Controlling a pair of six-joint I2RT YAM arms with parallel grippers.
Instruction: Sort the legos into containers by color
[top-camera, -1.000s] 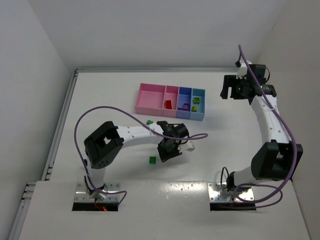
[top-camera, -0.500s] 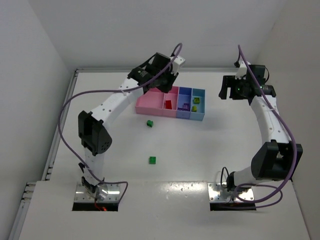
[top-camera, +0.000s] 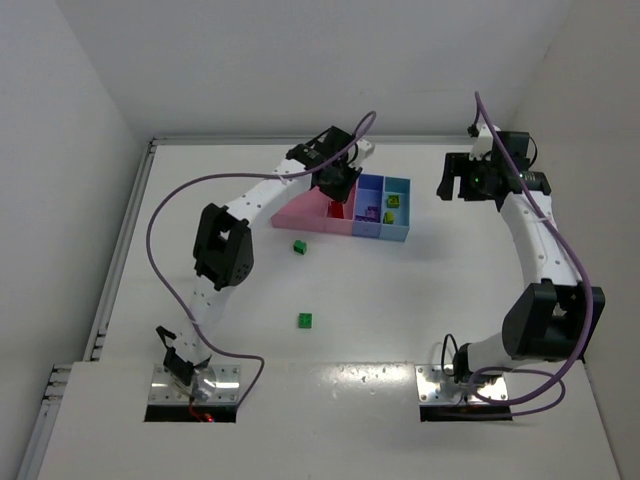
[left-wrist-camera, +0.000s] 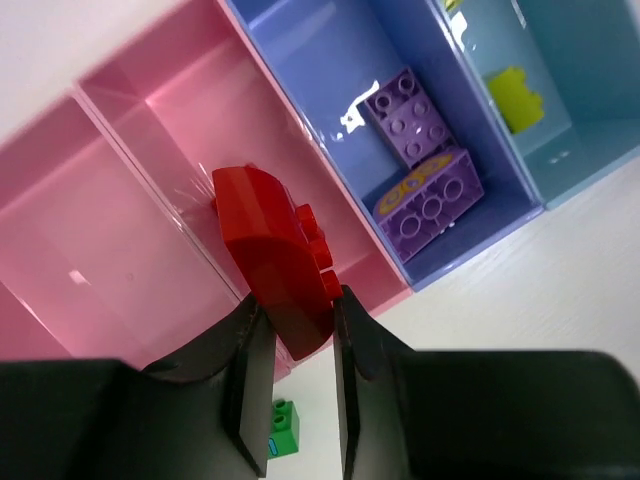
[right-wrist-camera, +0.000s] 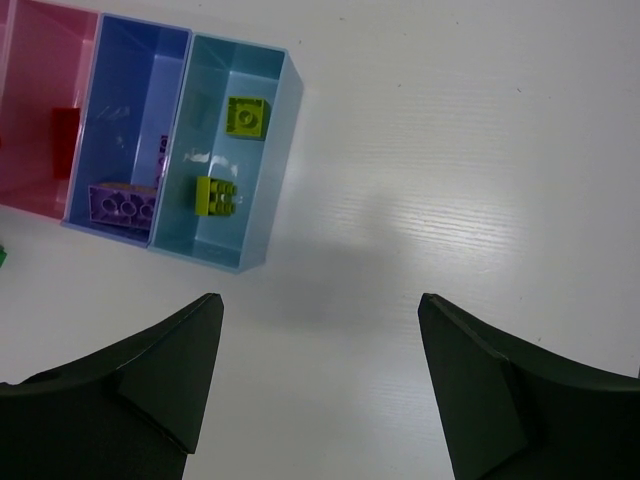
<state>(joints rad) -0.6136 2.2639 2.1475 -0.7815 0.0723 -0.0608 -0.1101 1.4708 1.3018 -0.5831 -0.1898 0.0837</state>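
My left gripper (left-wrist-camera: 296, 300) (top-camera: 335, 185) is shut on a red lego (left-wrist-camera: 285, 270) and holds it over the narrower pink bin (left-wrist-camera: 200, 110) of the containers (top-camera: 300, 195). Two purple legos (left-wrist-camera: 405, 110) (left-wrist-camera: 430, 205) lie in the blue-violet bin (left-wrist-camera: 310, 50). In the light blue bin (right-wrist-camera: 215, 250) lie two yellow-green legos (right-wrist-camera: 246, 116) (right-wrist-camera: 217, 195). Two green legos (top-camera: 299, 246) (top-camera: 305, 320) sit on the table. My right gripper (right-wrist-camera: 320, 305) (top-camera: 455, 178) hangs open over bare table to the right of the bins, holding nothing.
The wide pink bin (left-wrist-camera: 80, 230) has nothing in it where it shows. One green lego (left-wrist-camera: 283, 428) lies just in front of the pink bins, to the front left of my left fingers. Walls close in the table at the left, back and right.
My left arm has swung from the table's front middle up to the bins and now hovers over the narrower pink one. The right arm has not moved.
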